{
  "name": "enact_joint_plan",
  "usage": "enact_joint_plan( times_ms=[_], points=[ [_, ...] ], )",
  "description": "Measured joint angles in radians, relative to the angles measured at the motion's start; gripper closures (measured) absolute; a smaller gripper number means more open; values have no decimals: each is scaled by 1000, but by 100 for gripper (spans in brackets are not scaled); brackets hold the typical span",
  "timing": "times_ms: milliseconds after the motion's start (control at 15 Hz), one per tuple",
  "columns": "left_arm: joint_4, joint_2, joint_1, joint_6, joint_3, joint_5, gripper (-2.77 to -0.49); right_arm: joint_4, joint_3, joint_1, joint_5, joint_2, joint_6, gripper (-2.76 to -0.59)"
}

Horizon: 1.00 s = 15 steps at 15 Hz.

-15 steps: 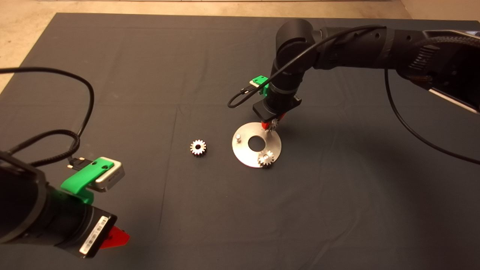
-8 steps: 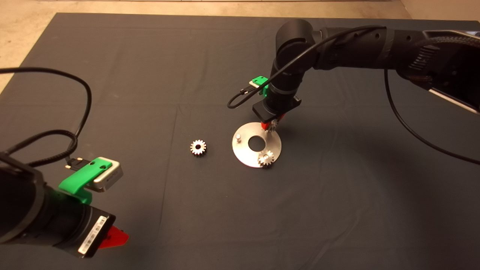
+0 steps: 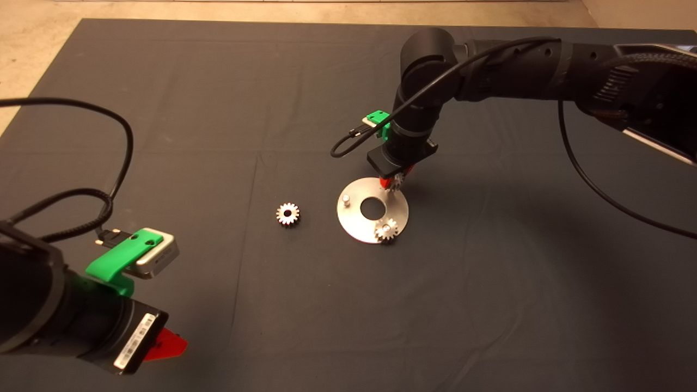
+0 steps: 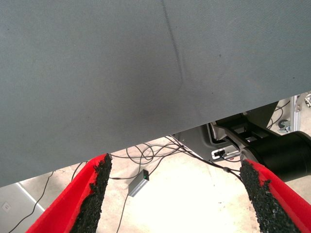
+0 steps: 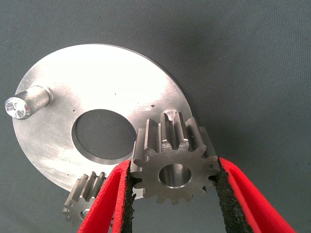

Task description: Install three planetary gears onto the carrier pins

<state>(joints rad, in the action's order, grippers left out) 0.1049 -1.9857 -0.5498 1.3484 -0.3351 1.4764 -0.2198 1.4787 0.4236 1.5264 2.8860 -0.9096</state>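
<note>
Left gripper (image 4: 175, 194) parked at mat's (image 3: 218, 109) near-left edge, fingers spread, empty. Loose gear (image 3: 287, 214) lay on mat left of disc (image 3: 359, 223). One pin (image 3: 345, 200) stood bare; second gear (image 3: 385, 231) seated on near pin. Right gripper (image 5: 174, 182) pinched third gear (image 5: 174, 162) above disc's far edge.

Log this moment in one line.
right gripper: holding gear over disc | one gear pinned | one gear on mat | left gripper: parked

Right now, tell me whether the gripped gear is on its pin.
Not on. The right gripper holds the gear above the disc; its hole is empty.
</note>
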Motion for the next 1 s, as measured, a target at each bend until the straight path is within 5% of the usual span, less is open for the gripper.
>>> enact_joint_plan(
  times_ms=[1000],
  points=[
    [0,9,0,0,0,-3,-189,0,2,-13,0,-2,0,-101]
  ],
)
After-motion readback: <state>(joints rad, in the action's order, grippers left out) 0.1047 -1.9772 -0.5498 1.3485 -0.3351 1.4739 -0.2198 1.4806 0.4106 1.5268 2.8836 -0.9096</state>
